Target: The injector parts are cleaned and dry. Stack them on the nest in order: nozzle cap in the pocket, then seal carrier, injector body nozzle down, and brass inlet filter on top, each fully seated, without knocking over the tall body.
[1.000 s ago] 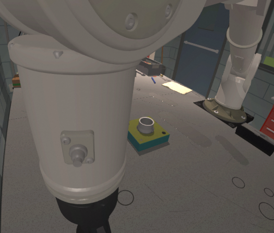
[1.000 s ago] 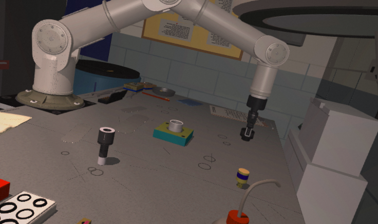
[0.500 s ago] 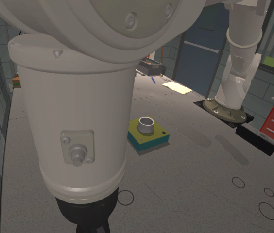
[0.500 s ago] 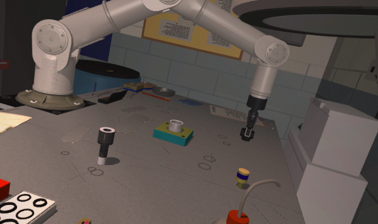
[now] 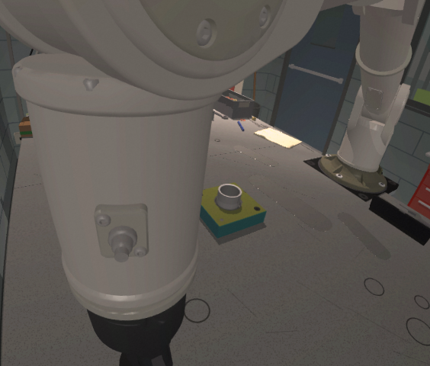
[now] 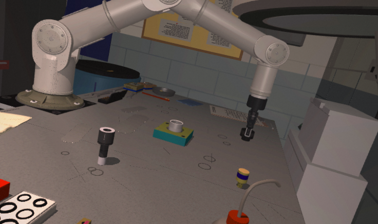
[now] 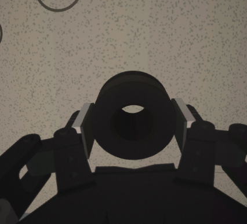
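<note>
The grey nozzle cap (image 6: 175, 126) sits in the pocket of the teal and yellow nest (image 6: 173, 133) at the middle of the bench. A dark ring, the seal carrier (image 7: 134, 118), is held in my gripper (image 6: 247, 134), low over the bench to the right of the nest. The tall injector body (image 6: 105, 145) stands upright to the left of the nest, white nozzle end down on the bench. The brass inlet filter (image 6: 242, 177), with a blue band, stands nearer the front right edge. In the side camera the arm's wrist hides the gripper and the ring.
The arm's base (image 6: 50, 98) stands at the back left corner, with a grey block (image 6: 335, 156) off the right edge. A red-capped squeeze bottle with a bent spout and a tray of black rings (image 6: 17, 209) lie along the front edge.
</note>
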Controlling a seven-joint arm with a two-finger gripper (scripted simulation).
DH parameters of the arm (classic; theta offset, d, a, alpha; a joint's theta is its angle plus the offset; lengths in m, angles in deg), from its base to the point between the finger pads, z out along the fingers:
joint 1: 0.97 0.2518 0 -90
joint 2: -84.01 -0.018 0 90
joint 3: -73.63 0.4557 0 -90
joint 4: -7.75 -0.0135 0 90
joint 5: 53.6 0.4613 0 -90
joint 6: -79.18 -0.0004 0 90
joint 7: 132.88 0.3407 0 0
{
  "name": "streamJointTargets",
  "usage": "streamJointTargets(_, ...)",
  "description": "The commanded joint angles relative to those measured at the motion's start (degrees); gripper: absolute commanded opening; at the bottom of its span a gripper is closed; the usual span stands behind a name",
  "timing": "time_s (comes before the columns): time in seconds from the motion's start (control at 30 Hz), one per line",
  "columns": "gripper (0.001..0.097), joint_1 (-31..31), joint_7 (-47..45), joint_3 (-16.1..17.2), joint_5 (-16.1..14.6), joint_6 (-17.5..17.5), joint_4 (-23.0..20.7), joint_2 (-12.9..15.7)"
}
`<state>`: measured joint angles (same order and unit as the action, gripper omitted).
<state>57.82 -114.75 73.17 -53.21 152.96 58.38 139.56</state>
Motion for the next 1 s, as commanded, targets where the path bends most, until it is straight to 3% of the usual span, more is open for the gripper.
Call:
streamJointTargets(0.0,0.0160,0.0,0.0,0.0,0.0,0.0,0.0,-0.1)
streamJointTargets(0.13,0.0080,0.0,0.0,0.0,0.0,0.0,0.0,-0.1)
streamJointTargets(0.97,0.0080,0.0,0.0,0.0,0.0,0.2,-0.1,-0.2)
